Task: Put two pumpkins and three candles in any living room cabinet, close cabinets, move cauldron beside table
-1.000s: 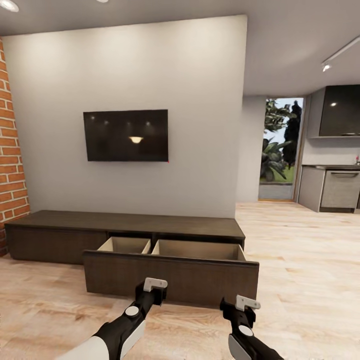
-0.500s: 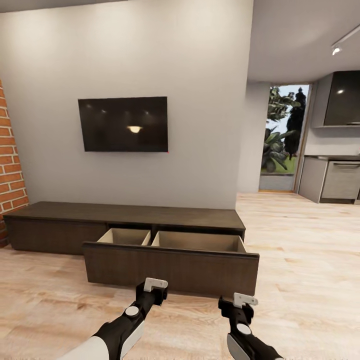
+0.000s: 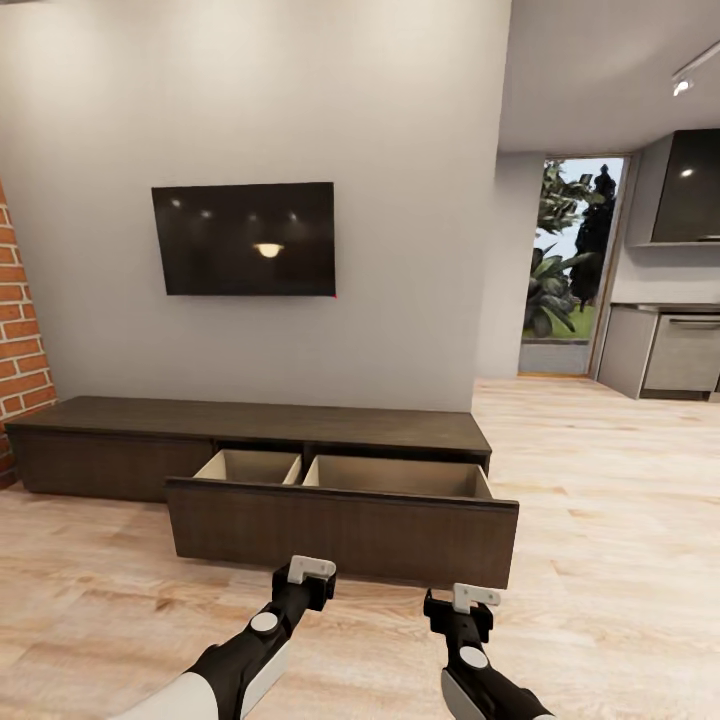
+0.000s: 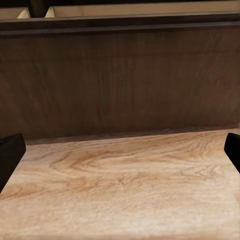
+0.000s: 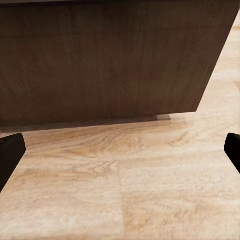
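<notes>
- Living room: pale wood floor (image 3: 620,520), grey wall with a dark TV (image 3: 243,238); brick (image 3: 18,340) at far left, kitchen units (image 3: 668,350) and a garden door (image 3: 566,265) at far right.
- Change: against the earlier head views the whole scene sits higher and slightly larger, with less ceiling and brick. That reads as the camera tilting and the robot closing in, not as furniture moving. The right gripper has also shifted a little to the left.
- Meaning for the task: judged an approach or repositioning step in front of storage that is already open; nothing is being carried.
- Cabinet (image 3: 250,425): long, low, dark brown, against the wall. Left section closed.
- Drawer (image 3: 340,530): wide front pulled well out, two pale beige compartments behind it. What shows of both interiors is bare; the bottoms nearest the front are hidden.
- Left gripper (image 3: 305,572): fingers spread wide, empty, just short of the drawer front, over floor.
- Right gripper (image 3: 470,598): fingers spread wide, empty, near the drawer's right corner.
- Pumpkins, candles, cauldron: whereabouts cannot be told from these views.
- Outstanding, judged: all five items to store, drawer to shut, cauldron to place.
</notes>
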